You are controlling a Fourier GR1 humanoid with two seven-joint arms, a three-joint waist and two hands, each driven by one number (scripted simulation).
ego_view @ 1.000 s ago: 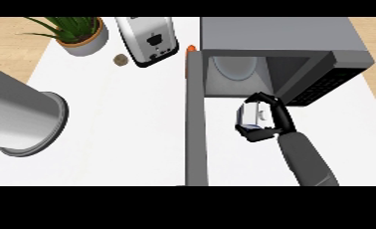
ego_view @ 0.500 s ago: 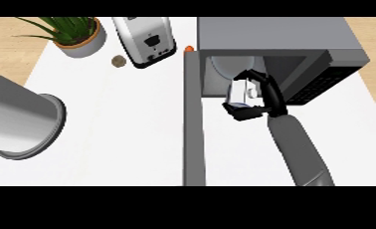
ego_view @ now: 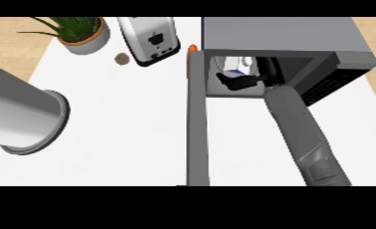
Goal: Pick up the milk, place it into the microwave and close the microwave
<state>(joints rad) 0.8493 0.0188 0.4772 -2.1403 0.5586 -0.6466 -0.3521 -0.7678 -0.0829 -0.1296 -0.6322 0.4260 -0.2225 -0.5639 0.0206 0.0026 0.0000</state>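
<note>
The grey microwave [ego_view: 283,33] stands at the back right with its door [ego_view: 197,118] swung open toward me, seen edge-on. My right hand [ego_view: 253,77] reaches into the cavity, its fingers curled round the white and blue milk carton [ego_view: 236,66]. Hand and microwave roof hide most of the carton. My grey right forearm [ego_view: 300,128] runs from the lower right up to the opening. The left hand does not show.
A silver toaster [ego_view: 150,40] stands left of the microwave, with a potted plant [ego_view: 79,33] and a small brown round object [ego_view: 123,59] further left. A large grey cylindrical pot [ego_view: 26,113] lies at the left edge. A small orange thing [ego_view: 192,49] sits by the door's hinge.
My right hand has carried the milk carton forward, from in front of the microwave into its cavity. The forearm has stretched out after it.
</note>
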